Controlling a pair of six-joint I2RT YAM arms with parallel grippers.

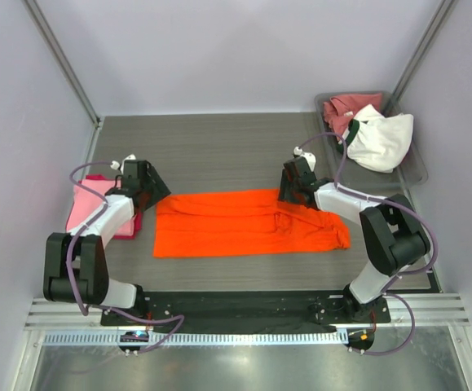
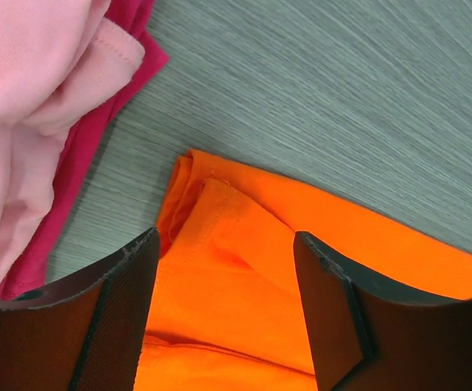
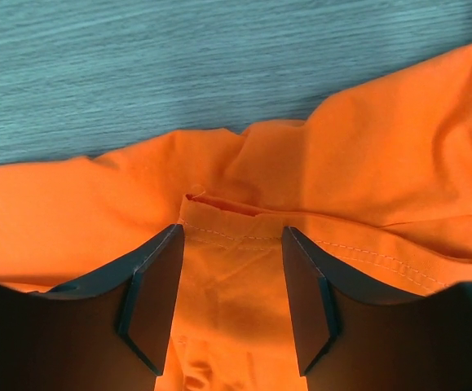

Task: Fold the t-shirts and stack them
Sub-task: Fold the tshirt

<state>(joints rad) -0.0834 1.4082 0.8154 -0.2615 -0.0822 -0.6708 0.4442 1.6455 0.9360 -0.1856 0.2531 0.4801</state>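
The bright orange t-shirt [image 1: 244, 224] lies folded into a long band across the middle of the table. My left gripper [image 1: 150, 193] is open over its left end; in the left wrist view the fingers straddle the orange cloth [image 2: 244, 277] near its corner, gripper [image 2: 226, 244]. My right gripper [image 1: 289, 192] is open over the shirt's far edge right of centre; in the right wrist view it [image 3: 231, 236] straddles a stitched hem of the orange cloth [image 3: 366, 155]. Neither holds cloth.
A folded light pink t-shirt [image 1: 85, 208] lies on a magenta one [image 1: 131, 224] at the left, also in the left wrist view [image 2: 24, 98]. A grey tray [image 1: 415, 167] at the back right holds a dusty rose-red t-shirt [image 1: 346, 110] and a white one [image 1: 382, 140].
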